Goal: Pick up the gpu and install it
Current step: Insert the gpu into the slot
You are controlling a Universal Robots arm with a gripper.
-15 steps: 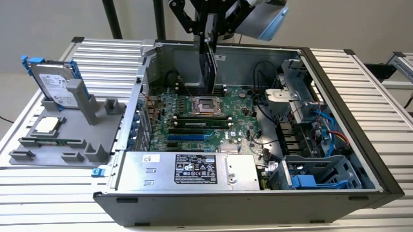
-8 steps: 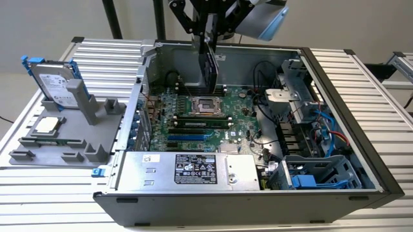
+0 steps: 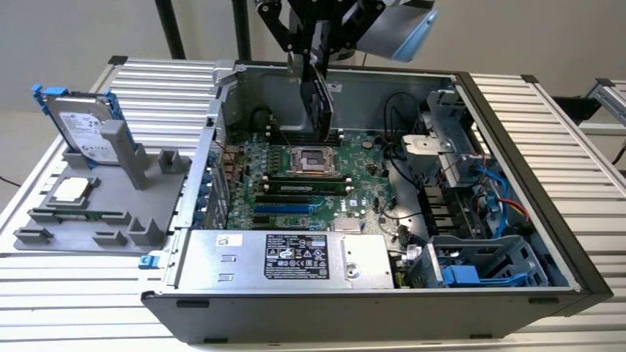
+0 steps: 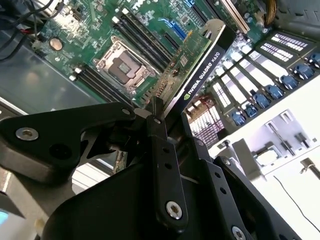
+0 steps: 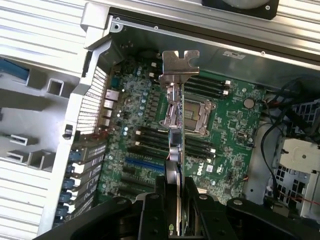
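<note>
Carrying everything is a slatted metal counter (image 3: 547, 125), and an open computer case (image 3: 372, 319) is lying on it with its green motherboard (image 3: 367, 187) facing up. A silver power supply (image 3: 284, 257) is sitting along the case's near wall. On the exterior view's left, just beside the case, a grey fixture tray (image 3: 59, 235) is resting on the counter and holding a hard drive (image 3: 83, 128) with blue rails upright at its far end. The gpu (image 3: 318, 106) is hanging on edge in the far part of the case, above the motherboard and over the processor socket (image 3: 311, 160). In the first wrist view its silver end bracket (image 5: 180, 65) is pointing away from the arm. The black fingers (image 4: 162, 160) are pinching the gpu by its two flat sides, green board on one and black shroud on the other.
</note>
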